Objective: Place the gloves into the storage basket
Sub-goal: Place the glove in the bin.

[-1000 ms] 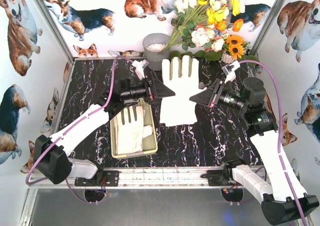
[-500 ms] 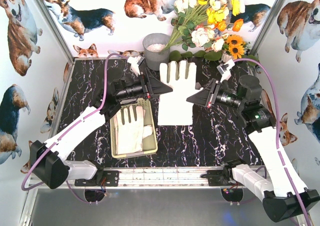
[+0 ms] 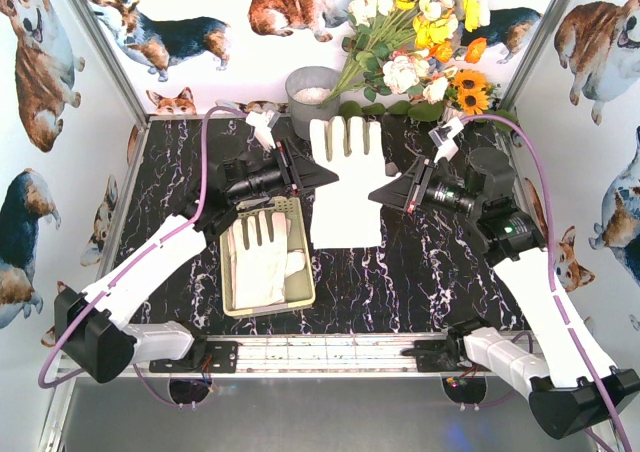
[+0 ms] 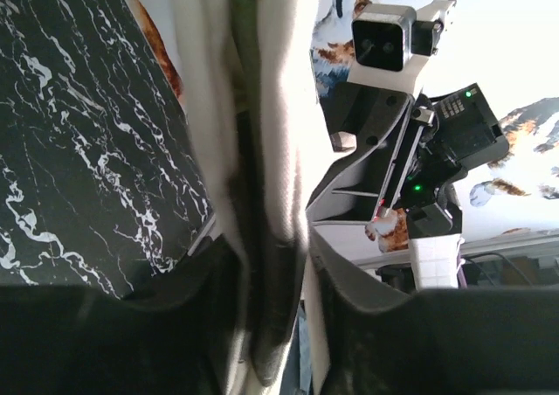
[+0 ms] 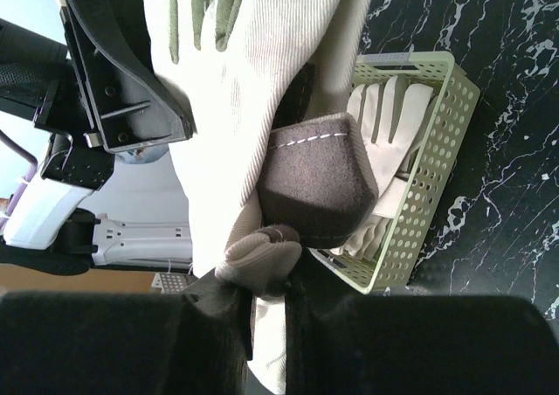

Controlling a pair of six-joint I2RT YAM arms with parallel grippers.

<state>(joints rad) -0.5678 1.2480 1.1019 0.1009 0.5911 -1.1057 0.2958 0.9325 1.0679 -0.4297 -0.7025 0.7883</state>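
Note:
A cream-white glove (image 3: 345,187) hangs palm up above the black marble table, fingers toward the far wall, stretched between both grippers. My left gripper (image 3: 322,180) is shut on its left edge; in the left wrist view the glove (image 4: 271,133) fills the gap between the jaws of the left gripper (image 4: 266,255). My right gripper (image 3: 380,194) is shut on the opposite side; the right gripper (image 5: 271,273) pinches bunched fabric of the glove (image 5: 253,80). The pale yellow-green storage basket (image 3: 306,272) sits below left, with another glove (image 3: 260,262) lying in it. The basket (image 5: 437,150) also shows in the right wrist view.
A grey metal bucket (image 3: 310,94) stands at the back centre beside a bunch of artificial flowers (image 3: 420,42). Corgi-print walls close in the table on three sides. A metal rail (image 3: 330,352) with both arm bases runs along the near edge.
The left jaws have closed from wide open onto the glove's left edge. Both grippers and the glove have shifted slightly left.

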